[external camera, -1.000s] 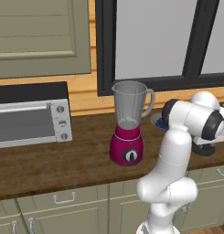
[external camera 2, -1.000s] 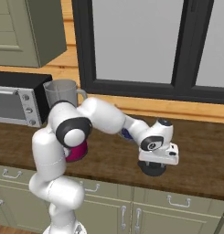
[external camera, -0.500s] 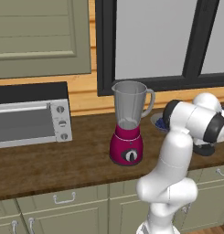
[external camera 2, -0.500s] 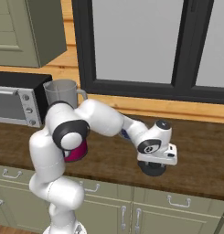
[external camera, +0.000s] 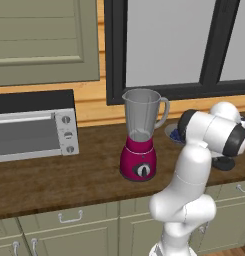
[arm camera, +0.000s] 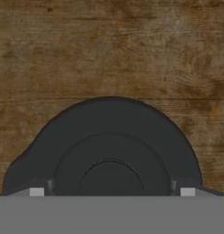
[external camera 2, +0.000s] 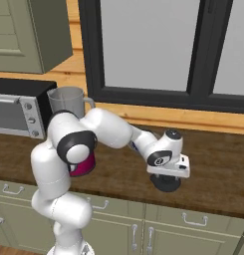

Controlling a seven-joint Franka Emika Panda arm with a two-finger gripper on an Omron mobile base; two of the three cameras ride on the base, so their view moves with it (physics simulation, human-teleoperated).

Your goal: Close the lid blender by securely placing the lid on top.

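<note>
Hovering low over the small dark round lid (arm camera: 111, 151) on the brown wooden counter (arm camera: 109, 45), the two-finger gripper (external camera 2: 167, 180) stands wide, straddling it. Centre, then squeeze evenly; the magenta-based clear-jar blender (external camera: 140, 135) waits well apart, uncapped.

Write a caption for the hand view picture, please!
Looking straight down at the round dark lid lying on the brown wooden counter, right under the end effector.
</note>
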